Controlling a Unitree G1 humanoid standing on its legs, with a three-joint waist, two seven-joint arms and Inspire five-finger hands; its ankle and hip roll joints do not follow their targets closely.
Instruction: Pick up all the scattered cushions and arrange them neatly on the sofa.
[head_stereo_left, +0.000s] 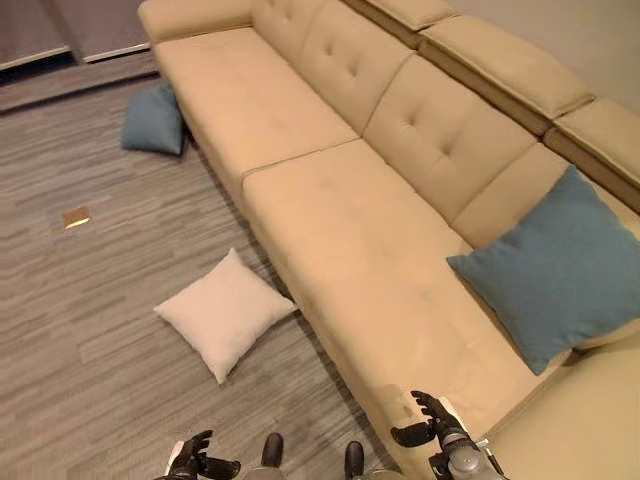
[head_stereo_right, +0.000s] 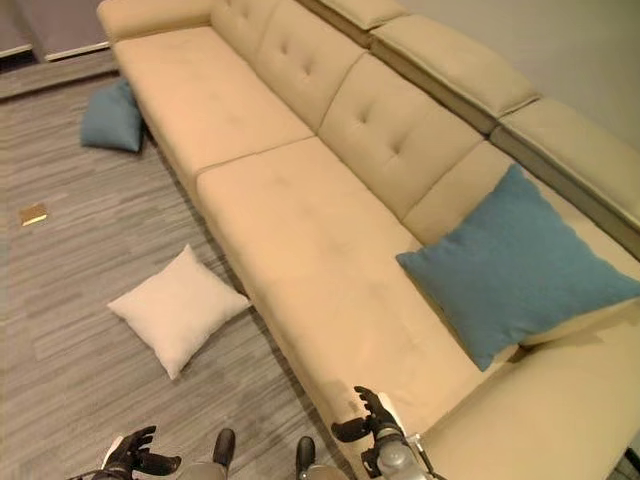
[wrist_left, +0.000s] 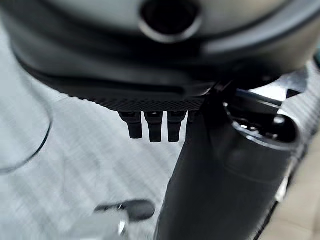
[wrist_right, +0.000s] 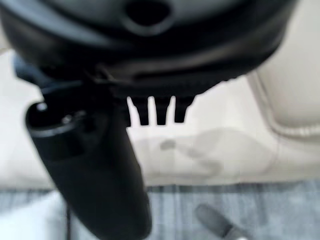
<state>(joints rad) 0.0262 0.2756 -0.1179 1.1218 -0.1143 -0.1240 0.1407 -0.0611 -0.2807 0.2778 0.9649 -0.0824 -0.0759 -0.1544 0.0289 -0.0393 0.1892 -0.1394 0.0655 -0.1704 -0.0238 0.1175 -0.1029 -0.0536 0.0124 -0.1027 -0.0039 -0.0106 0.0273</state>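
The white cushion (head_stereo_left: 225, 312) lay on the floor (head_stereo_left: 90, 300), far and just right of the left robot hand (head_stereo_left: 192, 460), the nearer one. Both it and the right robot hand (head_stereo_left: 428, 420) were loosely open, holding nothing.

Sofa (head_stereo_left: 340, 230) running off the top and right edges. Floor tag (head_stereo_left: 75, 216) too small to identify. Far blue cushion (head_stereo_left: 153, 120) partly tucking behind sofa front.

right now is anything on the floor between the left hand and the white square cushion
Nothing visible stands in the way. The white square fabric cushion lies flat on the grey striped floor, just in front of the beige upholstered sofa, and the stretch of floor between it and the left hand is bare. That hand holds nothing.
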